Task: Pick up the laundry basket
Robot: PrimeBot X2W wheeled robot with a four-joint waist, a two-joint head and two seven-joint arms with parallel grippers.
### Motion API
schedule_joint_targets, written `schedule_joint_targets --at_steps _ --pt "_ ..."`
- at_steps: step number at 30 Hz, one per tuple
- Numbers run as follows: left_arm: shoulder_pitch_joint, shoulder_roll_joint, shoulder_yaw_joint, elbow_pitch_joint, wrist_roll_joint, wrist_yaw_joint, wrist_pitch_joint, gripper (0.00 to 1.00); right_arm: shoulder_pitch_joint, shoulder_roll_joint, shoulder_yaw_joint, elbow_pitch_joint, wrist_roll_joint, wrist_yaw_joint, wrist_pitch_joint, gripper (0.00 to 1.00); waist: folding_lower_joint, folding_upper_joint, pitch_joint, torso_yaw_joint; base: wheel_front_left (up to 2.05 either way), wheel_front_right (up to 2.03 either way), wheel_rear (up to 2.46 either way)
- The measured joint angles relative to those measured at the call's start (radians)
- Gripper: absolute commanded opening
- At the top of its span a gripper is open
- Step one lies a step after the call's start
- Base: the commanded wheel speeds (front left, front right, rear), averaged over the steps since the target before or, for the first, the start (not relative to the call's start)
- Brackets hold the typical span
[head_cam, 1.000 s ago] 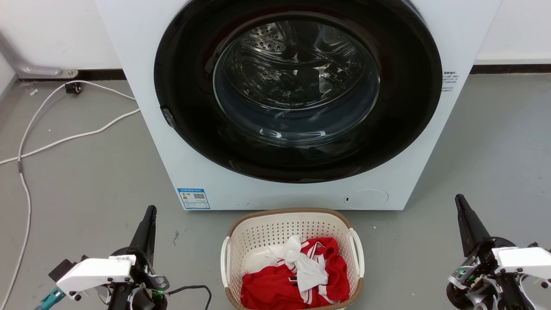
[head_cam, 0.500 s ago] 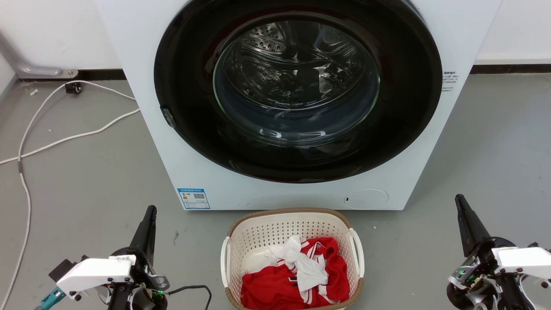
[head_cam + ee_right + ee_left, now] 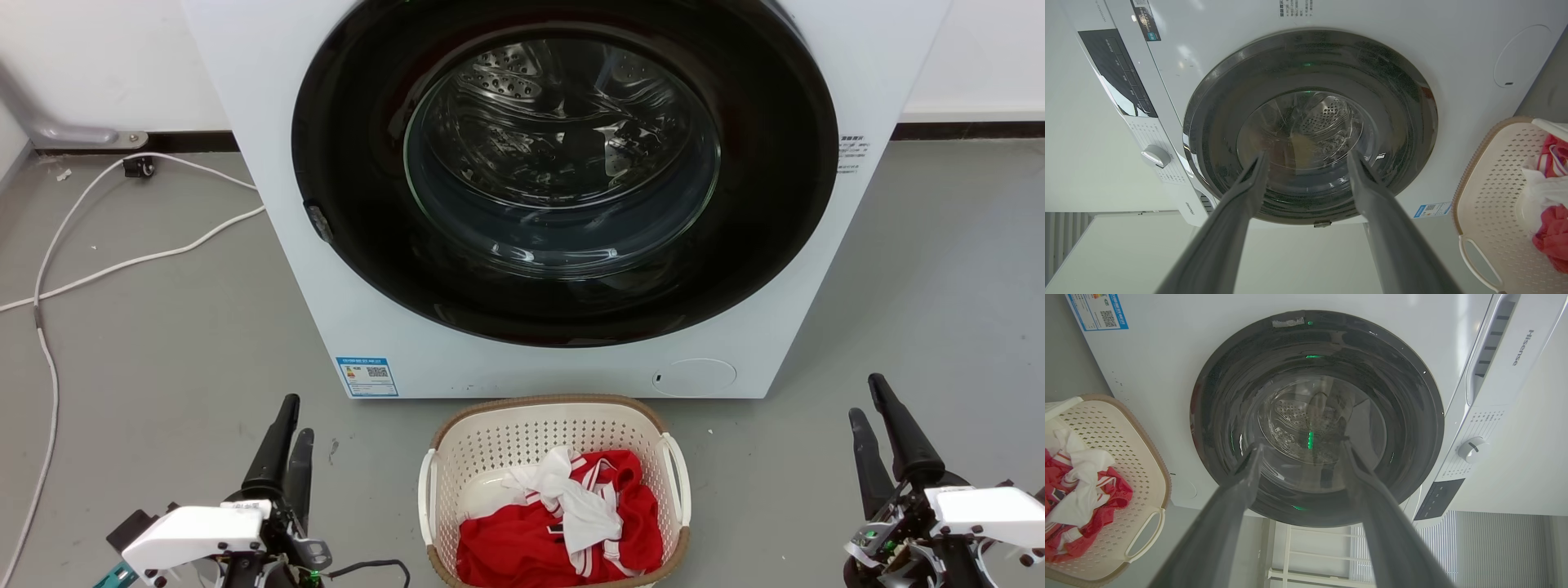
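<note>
The laundry basket, cream perforated plastic with a brown rim and white loop handles, stands on the floor at the lower middle of the head view, just in front of the washing machine. Red and white clothes lie in it. My left gripper is open over the floor to the basket's left, apart from it. My right gripper is open further off to its right. In the left wrist view the left gripper holds nothing, with the basket at the left edge. The right gripper is empty too, with the basket at the right.
The white washing machine with its round dark glass door shut rises right behind the basket. A white cable trails over the grey floor at the left. A grey pipe runs along the wall at the far left.
Both grippers have gone from shut to open. Each now shows two separate fingers, and both have shifted slightly lower in the head view. The basket has not moved.
</note>
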Motion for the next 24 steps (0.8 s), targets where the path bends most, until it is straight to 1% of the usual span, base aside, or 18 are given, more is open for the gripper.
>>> schedule_joint_targets --at_steps 6,11,16,24 --pt "0.0 0.0 -0.03 -0.009 0.017 0.0 -0.03 1.0 0.001 0.001 0.019 -0.013 -0.013 0.0 -0.031 1.0 0.0 0.0 0.001 0.001 0.0 0.0 0.0" --pt "0.0 0.0 -0.037 -0.029 0.071 0.0 -0.053 1.0 0.003 0.001 0.026 -0.022 -0.061 0.0 -0.055 1.0 0.0 0.0 0.001 0.001 0.0 0.0 0.0" --pt "0.0 0.0 -0.044 -0.048 0.199 0.0 -0.075 1.0 0.004 0.001 0.026 -0.037 -0.167 0.0 -0.075 1.0 0.0 0.0 0.002 0.002 0.0 0.0 0.0" --pt "0.0 0.0 -0.063 -0.079 0.379 0.006 -0.108 1.0 0.014 0.001 0.037 -0.06 -0.428 0.0 -0.108 1.0 0.0 0.0 0.002 0.003 0.0 0.0 0.0"
